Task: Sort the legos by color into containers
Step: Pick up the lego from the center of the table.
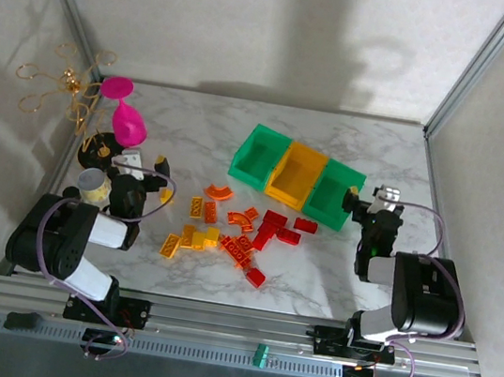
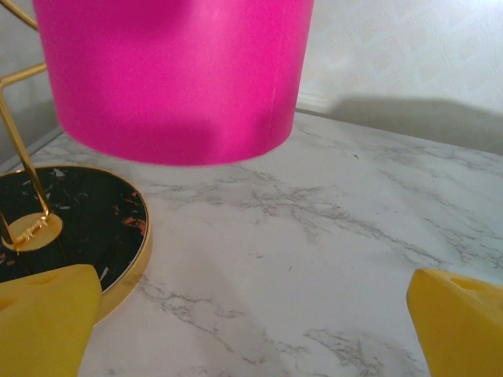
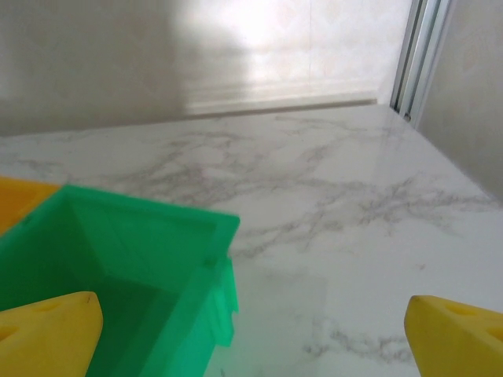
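Seen from above, the legos (image 1: pixel 236 229) lie scattered loose around the middle of the worktop (image 1: pixel 194 132). Yellow ones sit toward its left edge, orange in the centre and red toward the right. All lie just nearer than the containers (image 1: pixel 296 176), a slanted green, yellow-orange and green row right of centre. The right wrist view looks into the right green bin (image 3: pixel 134 259), showing bare green walls and a sliver of the yellow-orange bin (image 3: pixel 20 196). The right gripper (image 3: pixel 251 330) hangs there, fingers wide apart. The left wrist view brings up close a pink cup (image 2: pixel 173 78) and a gold-rimmed black disc (image 2: pixel 78 220) by the left edge. The left gripper (image 2: pixel 251 338) is likewise spread wide, with bare marble between its fingers.
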